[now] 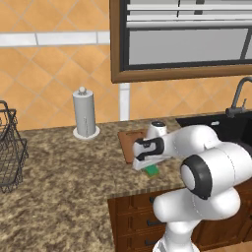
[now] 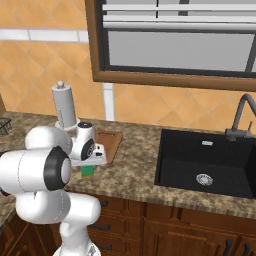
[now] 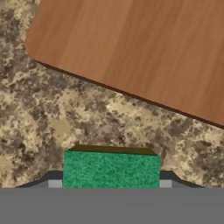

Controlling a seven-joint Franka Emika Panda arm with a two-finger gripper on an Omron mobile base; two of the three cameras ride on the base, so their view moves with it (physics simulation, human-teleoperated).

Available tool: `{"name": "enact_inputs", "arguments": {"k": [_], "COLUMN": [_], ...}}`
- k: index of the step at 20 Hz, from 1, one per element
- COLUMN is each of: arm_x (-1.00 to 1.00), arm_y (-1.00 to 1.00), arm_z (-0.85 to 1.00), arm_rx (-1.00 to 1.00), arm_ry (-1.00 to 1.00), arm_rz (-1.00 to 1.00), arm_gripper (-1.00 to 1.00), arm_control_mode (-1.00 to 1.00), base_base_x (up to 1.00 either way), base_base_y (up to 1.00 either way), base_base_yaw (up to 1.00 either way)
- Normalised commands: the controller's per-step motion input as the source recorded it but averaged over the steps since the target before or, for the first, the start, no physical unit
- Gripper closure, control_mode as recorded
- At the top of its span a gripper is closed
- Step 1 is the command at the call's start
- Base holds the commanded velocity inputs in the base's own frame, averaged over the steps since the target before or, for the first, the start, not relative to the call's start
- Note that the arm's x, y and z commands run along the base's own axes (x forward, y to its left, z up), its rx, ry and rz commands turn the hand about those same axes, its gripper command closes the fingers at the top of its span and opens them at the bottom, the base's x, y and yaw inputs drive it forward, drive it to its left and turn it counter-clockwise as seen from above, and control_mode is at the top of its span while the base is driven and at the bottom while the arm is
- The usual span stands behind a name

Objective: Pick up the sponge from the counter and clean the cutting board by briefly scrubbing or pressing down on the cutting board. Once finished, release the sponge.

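The sponge [image 3: 111, 168] lies flat on the speckled granite worktop [image 1: 64, 172], green scouring face up with a thin yellowish layer showing along its far edge, just beside the near edge of the cutting board [image 3: 135, 48] but apart from it, a strip of bare granite between the two. In the hand view it sits squarely between the two dark fingertips [image 3: 55, 183], one at each long side. The hand [image 1: 149, 168] is down over the sponge, its fingers standing close at the two sides; whether they already press on the sponge cannot be told from these pictures, so no grip can be claimed yet. The sponge looks light and soft, so it should give under a squeeze rather than slip, and its rough green face ought to offer good friction; the sensible hold is across its width at mid-height, low enough to catch both layers, firm but not so hard that it buckles. The board is flat, thin and stiff, and should take a downward press well. Further out, a paper towel roll [image 1: 84, 112] stands upright near the tiled wall, a wire basket [image 1: 10, 147] sits to the left, and a black sink [image 2: 205, 162] with a dark tap [image 2: 242, 117] lies to the right.
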Motion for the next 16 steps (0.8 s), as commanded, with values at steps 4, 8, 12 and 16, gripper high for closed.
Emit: {"name": "enact_inputs", "arguments": {"k": [4,8,12,16], "arm_x": [0.16,0.91,1.00,1.00], "arm_y": [0.00,0.06,0.27,0.52], "arm_z": [1.00,0.34,-0.23,0.21], "arm_rx": [0.00,0.00,0.00,-0.03], "arm_ry": [0.01,0.05,-0.02,0.01], "arm_rz": [0.00,0.00,-0.03,0.00], "arm_gripper": [1.00,1.00,1.00,1.00], "arm_control_mode": [-1.00,-1.00,-1.00,-1.00], "base_base_x": [0.00,0.00,0.00,0.00], "base_base_y": [0.00,0.00,0.00,0.00], "base_base_yaw": [0.00,0.00,0.00,0.00]}}
